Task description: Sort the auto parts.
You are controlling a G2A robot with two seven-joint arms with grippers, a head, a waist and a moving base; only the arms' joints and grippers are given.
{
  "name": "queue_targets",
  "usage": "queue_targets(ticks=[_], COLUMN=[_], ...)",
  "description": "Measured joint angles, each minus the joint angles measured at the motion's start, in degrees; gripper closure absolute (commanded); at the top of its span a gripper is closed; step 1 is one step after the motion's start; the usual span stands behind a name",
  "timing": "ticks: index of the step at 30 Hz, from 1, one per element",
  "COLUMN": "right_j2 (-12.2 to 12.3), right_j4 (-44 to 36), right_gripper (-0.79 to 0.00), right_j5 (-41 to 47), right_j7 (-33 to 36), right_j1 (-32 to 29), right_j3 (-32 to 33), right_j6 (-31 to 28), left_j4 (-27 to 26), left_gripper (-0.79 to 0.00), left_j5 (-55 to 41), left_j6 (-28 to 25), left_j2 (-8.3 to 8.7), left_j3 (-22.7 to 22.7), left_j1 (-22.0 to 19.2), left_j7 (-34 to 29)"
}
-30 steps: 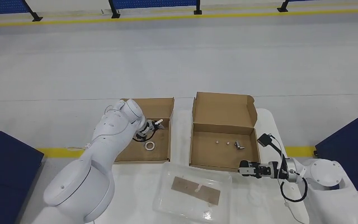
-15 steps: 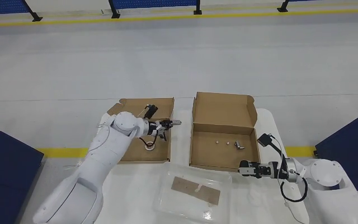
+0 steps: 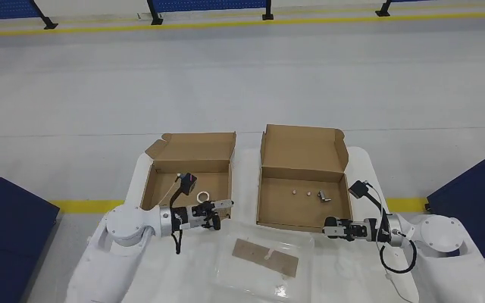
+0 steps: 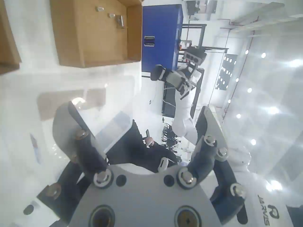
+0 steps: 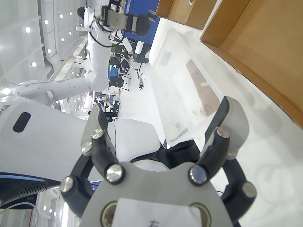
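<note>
A white ring [image 3: 203, 198] lies in the left box [image 3: 212, 178]. It sits alone near the front wall. The left pincer [image 3: 224, 204] hangs just past that wall, between the box and the clear tray [image 3: 220, 265]. Its fingers [image 4: 73, 116] are spread apart and hold nothing.

The tray sits in the middle of the counter [image 3: 341, 273], in front of both boxes. A brown card [image 3: 265, 258] lies flat inside it. There are a few little bits in it too, but they are too small to name. These are likely the parts left to sort.

A few small metal parts [image 3: 323, 196] lie in the right box [image 3: 288, 212]. The right pincer [image 3: 327, 227] hangs well above the counter, just in front of that box and beside the tray's corner. Its fingers [image 5: 227, 112] are wide apart too, with nothing between them.

Here is what could go wrong. The tray walls are see-through, so a pincer may hit the rim on its way down and push the tray away. The bits are tiny and lie flat, so the fingers may close on air or grab the card. A bit held by its edge may drop out over the counter. Both arms are close to the tray, so they may bump if they go in together. A part may also land in the wrong box.
</note>
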Motion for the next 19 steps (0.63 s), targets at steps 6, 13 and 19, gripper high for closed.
queue_targets(ticks=[6, 13, 19], right_j2=[0.0, 0.0, 0.0], right_j4=[0.0, 0.0, 0.0], right_gripper=[-0.785, -0.784, -0.784], right_j5=[0.0, 0.0, 0.0], right_j7=[0.0, 0.0, 0.0], right_j1=[0.0, 0.0, 0.0], right_j3=[0.0, 0.0, 0.0], right_j6=[0.0, 0.0, 0.0], left_j4=[-7.0, -8.8, -8.8], left_gripper=[-0.785, -0.785, -0.785], left_j5=[-2.2, -2.5, -2.5], left_j6=[-1.1, -1.4, -1.4], left_j2=[0.97, 1.29, 1.28], left_j3=[-4.1, -4.9, -4.9], left_j1=[7.8, 9.4, 9.4], left_j7=[-0.7, -1.2, -1.2])
